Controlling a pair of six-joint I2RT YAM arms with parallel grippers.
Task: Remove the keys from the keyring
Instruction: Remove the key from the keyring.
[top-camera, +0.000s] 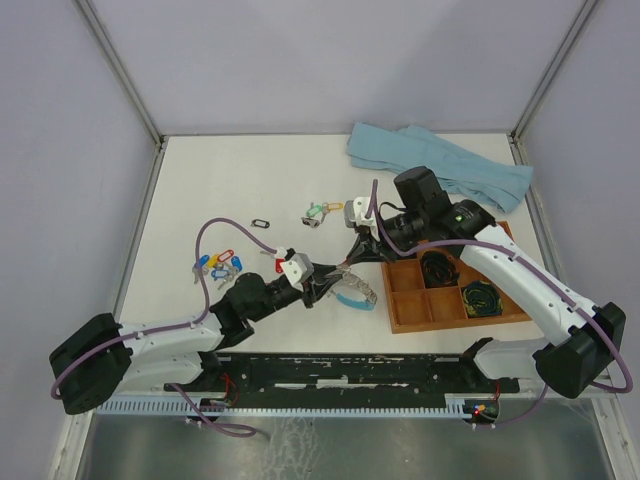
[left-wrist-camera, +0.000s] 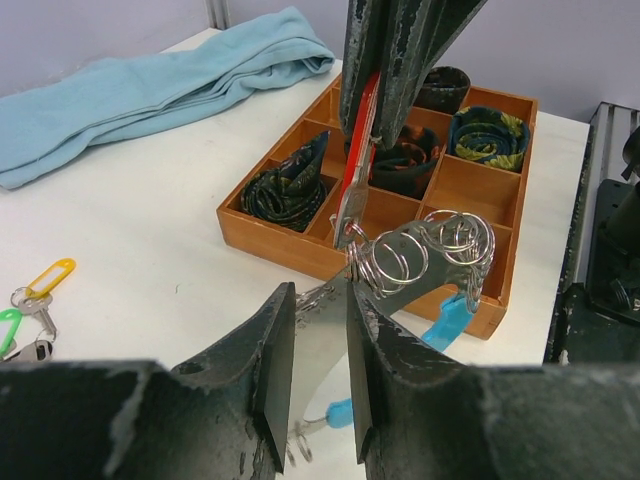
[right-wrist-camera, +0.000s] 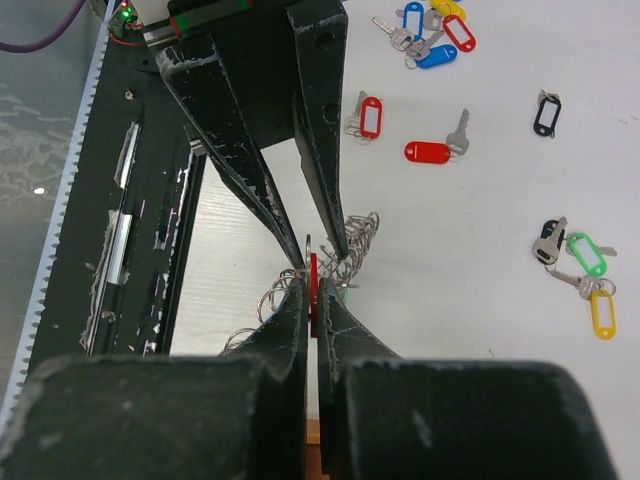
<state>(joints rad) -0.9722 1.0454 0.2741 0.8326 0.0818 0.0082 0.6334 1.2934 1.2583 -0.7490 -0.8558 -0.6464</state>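
Observation:
The keyring (left-wrist-camera: 420, 255), a silvery plate crowded with small rings plus a light-blue arc, hangs well above the table. My left gripper (left-wrist-camera: 318, 288) is slightly open at its flat silvery part. My right gripper (right-wrist-camera: 313, 283) is shut on a red-tagged key (left-wrist-camera: 357, 150) that still hangs in the rings. In the top view the two grippers meet beside the tray, left (top-camera: 336, 273) and right (top-camera: 351, 257), with the keyring (top-camera: 357, 292) under them. Loose keys lie on the table: a red and blue cluster (top-camera: 215, 265) and a green and yellow one (top-camera: 320, 212).
A wooden compartment tray (top-camera: 400, 315) with rolled-up dark neckties stands right of the grippers. A light-blue cloth (top-camera: 440, 165) lies at the back right. A small black tag frame (top-camera: 260, 223) sits at mid-table. Two red-tagged keys (right-wrist-camera: 370, 117) lie near the blue ones.

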